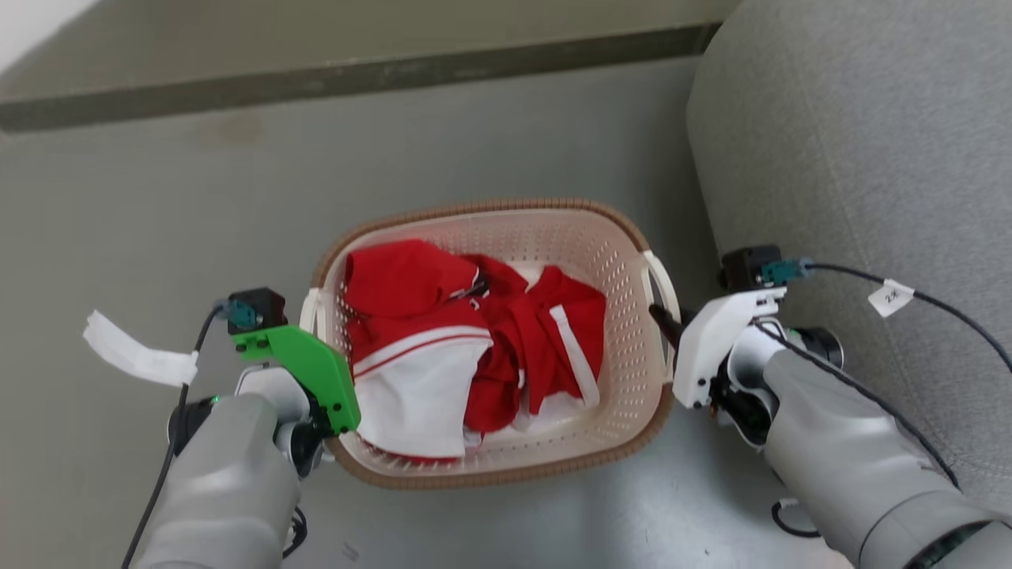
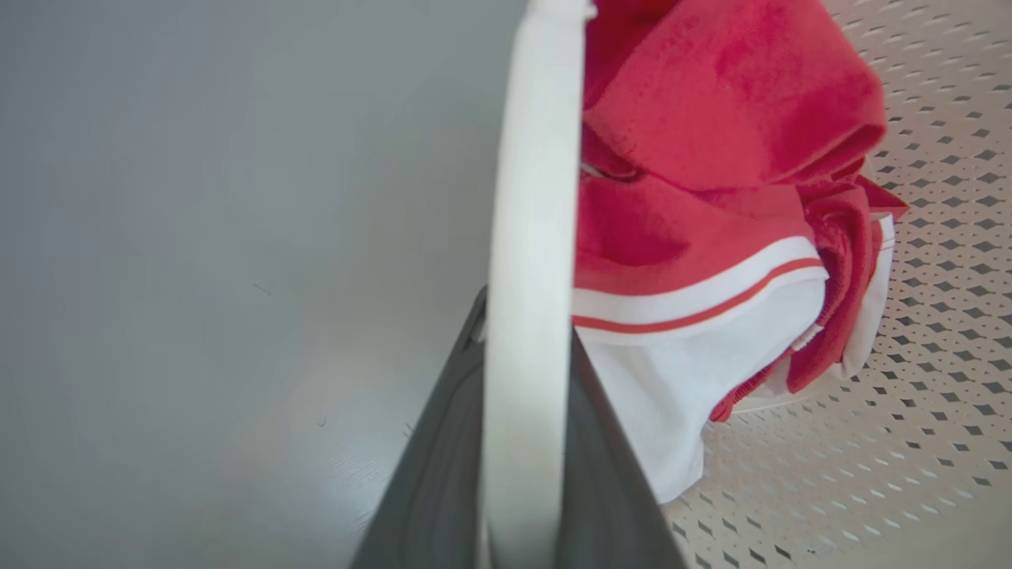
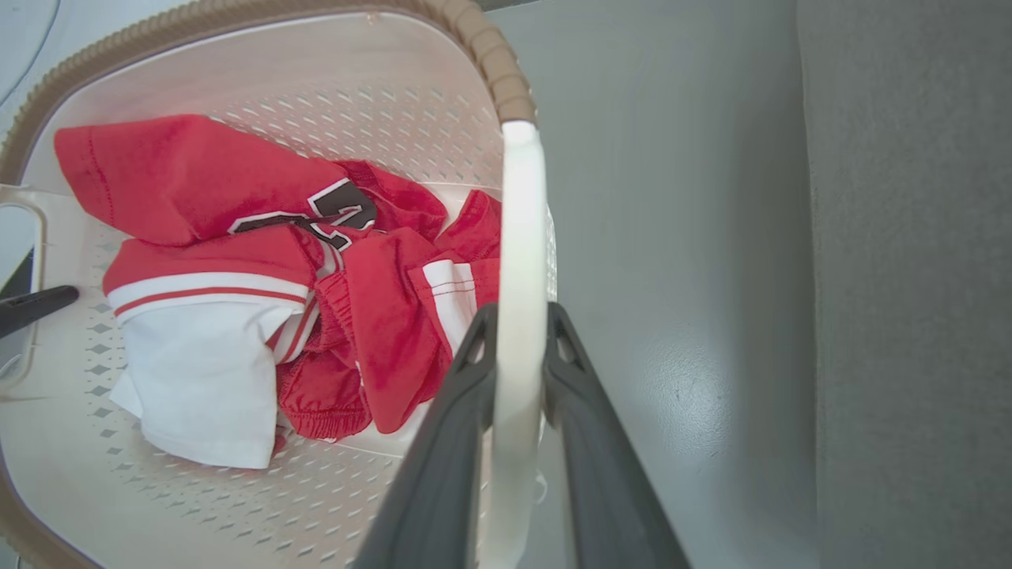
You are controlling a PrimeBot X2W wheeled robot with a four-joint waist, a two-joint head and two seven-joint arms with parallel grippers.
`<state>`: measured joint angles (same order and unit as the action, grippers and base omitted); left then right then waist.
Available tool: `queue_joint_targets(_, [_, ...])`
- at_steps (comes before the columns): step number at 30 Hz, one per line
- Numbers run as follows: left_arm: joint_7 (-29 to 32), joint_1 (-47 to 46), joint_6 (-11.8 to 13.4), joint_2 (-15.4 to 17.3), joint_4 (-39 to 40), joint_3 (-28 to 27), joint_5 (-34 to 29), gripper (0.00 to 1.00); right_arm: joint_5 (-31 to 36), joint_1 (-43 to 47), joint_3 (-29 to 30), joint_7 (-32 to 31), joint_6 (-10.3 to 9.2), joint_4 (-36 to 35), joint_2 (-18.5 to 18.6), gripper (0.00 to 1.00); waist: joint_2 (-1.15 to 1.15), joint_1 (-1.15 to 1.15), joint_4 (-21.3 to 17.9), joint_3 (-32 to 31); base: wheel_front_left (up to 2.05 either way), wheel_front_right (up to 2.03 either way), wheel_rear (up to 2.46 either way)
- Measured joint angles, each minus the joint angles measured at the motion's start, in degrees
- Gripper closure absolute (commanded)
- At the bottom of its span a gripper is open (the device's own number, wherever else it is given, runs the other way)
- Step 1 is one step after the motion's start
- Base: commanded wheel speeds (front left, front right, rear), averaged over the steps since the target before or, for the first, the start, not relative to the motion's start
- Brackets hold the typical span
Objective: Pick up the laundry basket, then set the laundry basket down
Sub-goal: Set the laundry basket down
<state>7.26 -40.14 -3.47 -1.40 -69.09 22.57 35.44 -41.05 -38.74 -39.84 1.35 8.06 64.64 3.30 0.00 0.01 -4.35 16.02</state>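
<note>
The laundry basket (image 1: 506, 209) sits mid-frame in the head view, cream and perforated with a brown rim, holding red and white clothes (image 1: 443, 332). My left gripper (image 1: 320, 332), under its green cover, is at the basket's left loop handle (image 1: 311, 304). In the left wrist view its dark fingers (image 2: 443, 458) are shut on the white handle band (image 2: 526, 197). My right gripper (image 1: 664, 320), under its white cover, is shut on the right handle (image 3: 522, 237), one finger (image 3: 585, 411) on each side. I cannot tell whether the basket touches the floor.
A grey sofa (image 1: 870, 158) stands close on the right, just beyond my right arm. A dark strip (image 1: 356, 75) crosses the grey floor at the back. A white paper tag (image 1: 134, 356) hangs from my left arm's cable.
</note>
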Motion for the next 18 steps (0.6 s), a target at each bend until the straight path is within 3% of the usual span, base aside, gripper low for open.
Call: queue_joint_targets(18, [-1.79, -7.71, 1.07, 0.11, 1.13, 1.58, -1.92, 1.0, 1.88, -8.01, -0.89, 4.2, 0.0, -0.42, 1.53, 1.0, 0.0, 0.0, 0.48, 14.54, 0.0, 0.0, 0.0])
